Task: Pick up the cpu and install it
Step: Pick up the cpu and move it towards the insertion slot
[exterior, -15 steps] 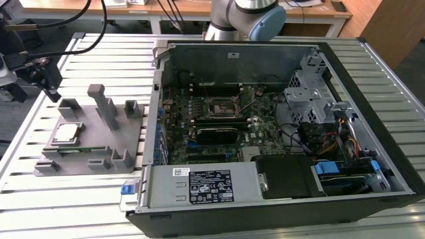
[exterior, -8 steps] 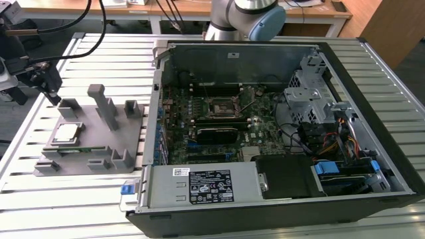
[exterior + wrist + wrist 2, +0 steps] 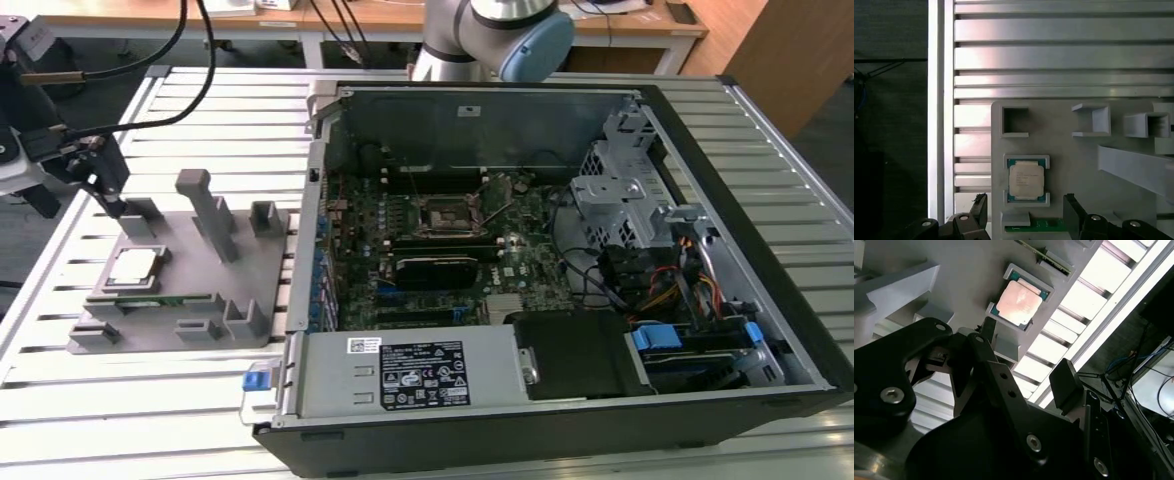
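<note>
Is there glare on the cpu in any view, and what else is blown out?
In the second wrist view, glare washes the cpu top pale pink and the table slats go white; in the first wrist view the cpu is evenly lit, but the table's edge is blown out; in the exterior view the computer case interior looks dim.

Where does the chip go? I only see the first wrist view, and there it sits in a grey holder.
Observer: Into the open computer case, lying at the exterior view's right of the grey fixture.
Operator: Is there a spot for it?
Observer: Yes, a square socket on the green motherboard, near the case's middle.
Operator: Are the jaws touching the cpu?
Observer: No. In the exterior view they hang above it, apart from it.
</note>
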Controlling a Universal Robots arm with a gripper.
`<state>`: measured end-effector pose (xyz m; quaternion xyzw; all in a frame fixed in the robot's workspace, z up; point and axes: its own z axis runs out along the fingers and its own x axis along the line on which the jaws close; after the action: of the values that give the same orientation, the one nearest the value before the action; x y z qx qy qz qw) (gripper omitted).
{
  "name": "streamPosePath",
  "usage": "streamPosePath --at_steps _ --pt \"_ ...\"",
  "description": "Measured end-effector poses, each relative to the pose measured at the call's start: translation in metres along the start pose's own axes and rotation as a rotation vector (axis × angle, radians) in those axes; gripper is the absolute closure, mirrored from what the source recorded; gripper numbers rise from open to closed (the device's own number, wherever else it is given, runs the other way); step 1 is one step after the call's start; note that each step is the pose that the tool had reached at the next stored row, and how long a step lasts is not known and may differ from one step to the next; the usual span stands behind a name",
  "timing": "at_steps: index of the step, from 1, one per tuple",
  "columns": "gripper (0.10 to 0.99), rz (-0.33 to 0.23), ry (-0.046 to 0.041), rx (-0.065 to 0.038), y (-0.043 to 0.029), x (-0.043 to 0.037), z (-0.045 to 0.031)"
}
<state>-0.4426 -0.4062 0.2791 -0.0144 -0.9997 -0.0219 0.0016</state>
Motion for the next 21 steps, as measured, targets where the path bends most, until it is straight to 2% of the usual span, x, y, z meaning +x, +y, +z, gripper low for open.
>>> streamPosePath --at_steps 10,12,13,21 --pt "0.38 0.0 -0.0014 0.0 -0.0021 0.0 0.0083" --pt "0.369 0.0 -0.0015 0.0 -0.0023 -0.0001 0.0106" --pt "0.31 0.0 -0.0015 0.0 -0.0023 -0.0001 0.0118" --pt "0.31 0.0 -0.0016 0.0 -0.0032 -0.0002 0.0213"
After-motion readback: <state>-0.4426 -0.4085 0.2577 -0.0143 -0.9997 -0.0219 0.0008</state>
